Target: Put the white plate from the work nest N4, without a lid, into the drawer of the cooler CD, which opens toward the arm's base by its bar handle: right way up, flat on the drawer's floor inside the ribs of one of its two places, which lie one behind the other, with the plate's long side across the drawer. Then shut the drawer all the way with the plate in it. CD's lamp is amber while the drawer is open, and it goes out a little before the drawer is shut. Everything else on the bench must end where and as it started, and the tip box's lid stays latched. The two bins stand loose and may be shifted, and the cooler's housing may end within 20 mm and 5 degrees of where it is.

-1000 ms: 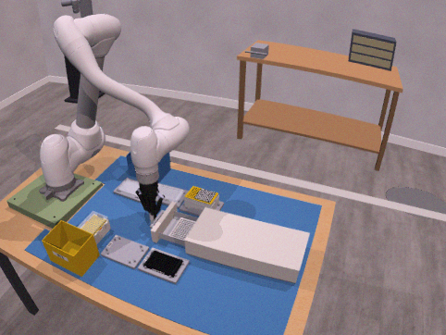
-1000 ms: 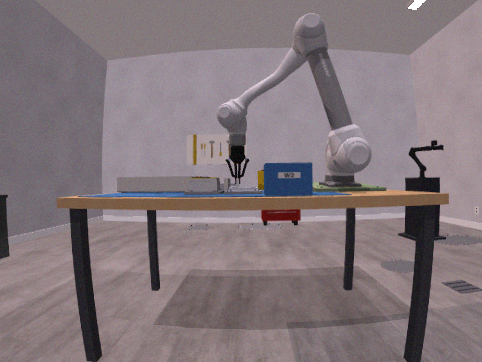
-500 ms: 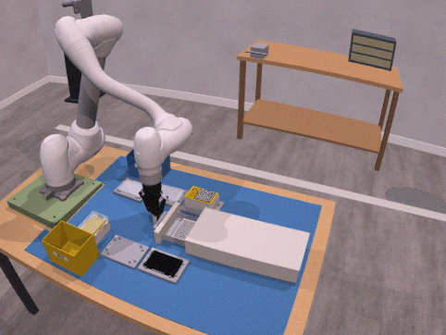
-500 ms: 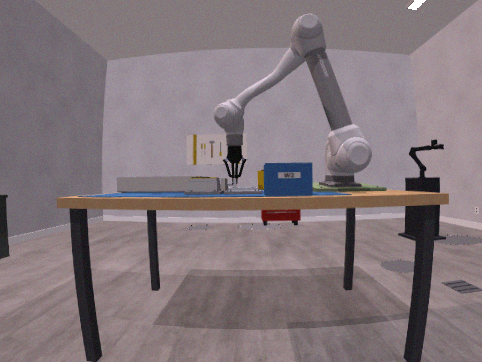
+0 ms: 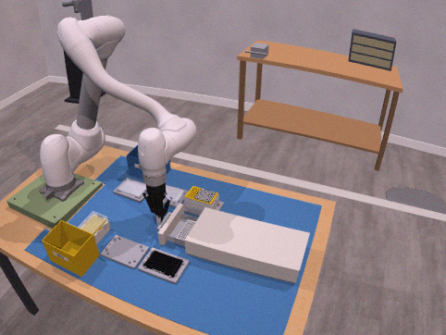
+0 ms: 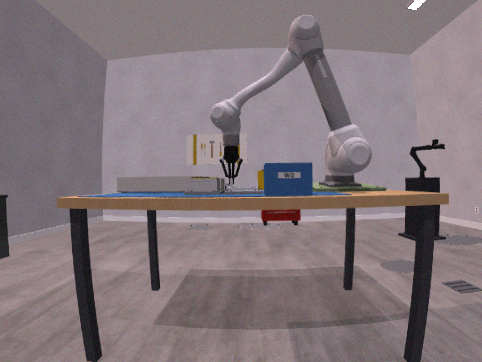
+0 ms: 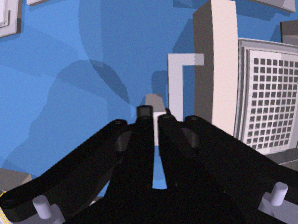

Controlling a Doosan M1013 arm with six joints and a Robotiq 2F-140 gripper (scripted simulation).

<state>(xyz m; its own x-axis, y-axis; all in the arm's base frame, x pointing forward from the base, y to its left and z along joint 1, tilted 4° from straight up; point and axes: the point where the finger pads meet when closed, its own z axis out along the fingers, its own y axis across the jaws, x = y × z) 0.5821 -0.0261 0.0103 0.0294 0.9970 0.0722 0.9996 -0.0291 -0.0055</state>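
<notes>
The white cooler CD (image 5: 250, 242) lies on the blue mat. Its drawer stands partly open toward the arm's base, with the drawer front (image 5: 168, 224) a short way out from the housing. The white plate (image 5: 185, 228) lies flat in the drawer, right way up and without a lid; it also shows in the wrist view (image 7: 269, 99). My gripper (image 5: 160, 217) is shut and empty. It points down on the base side of the drawer front, with its tips (image 7: 153, 115) right by the white bar handle (image 7: 178, 72). I cannot tell whether they touch it.
A yellow bin (image 5: 69, 246) and a small rack (image 5: 94, 224) stand at the front left. An empty nest (image 5: 125, 250) and a nest with a black plate (image 5: 163, 264) lie in front of the drawer. The yellow tip box (image 5: 202, 195), a lidded plate (image 5: 131, 189) and the blue bin (image 6: 287, 178) stand behind.
</notes>
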